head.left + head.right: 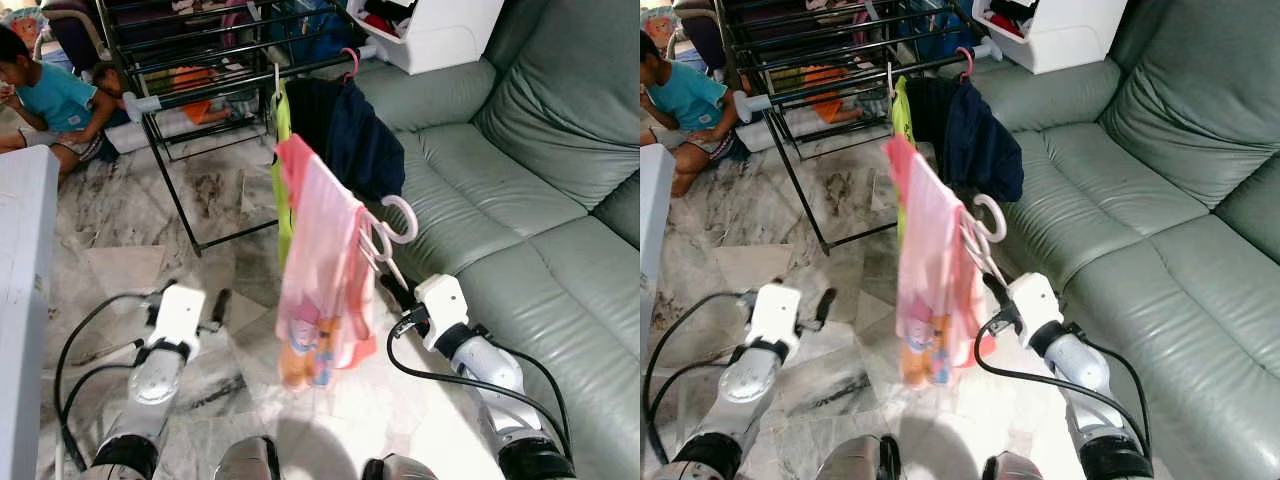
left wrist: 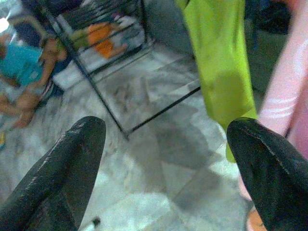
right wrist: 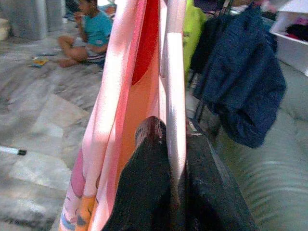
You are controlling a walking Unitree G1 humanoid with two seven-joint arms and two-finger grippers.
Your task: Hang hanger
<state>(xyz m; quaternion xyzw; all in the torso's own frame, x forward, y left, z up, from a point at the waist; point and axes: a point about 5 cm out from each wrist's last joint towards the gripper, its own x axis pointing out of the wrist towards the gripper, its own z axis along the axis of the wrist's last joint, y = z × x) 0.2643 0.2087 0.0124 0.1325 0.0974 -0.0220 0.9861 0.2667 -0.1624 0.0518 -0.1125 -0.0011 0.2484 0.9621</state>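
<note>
Head views: white plastic hanger (image 1: pixel 385 235) bearing a pink printed garment (image 1: pixel 322 275), held up at centre frame, hook at 2 o'clock of the cloth. Right gripper (image 1: pixel 398 292) clamped on the hanger's lower bar; fingertips clear of the fabric. Black metal drying rack (image 1: pixel 215 60) at 12 o'clock, carrying a navy garment (image 1: pixel 350 135).

Left wrist view: left gripper (image 2: pixel 166 159) spread wide, holding nothing.

Right wrist view: black fingers (image 3: pixel 144 192) pinched shut around the hanger; hook cut off.
</note>
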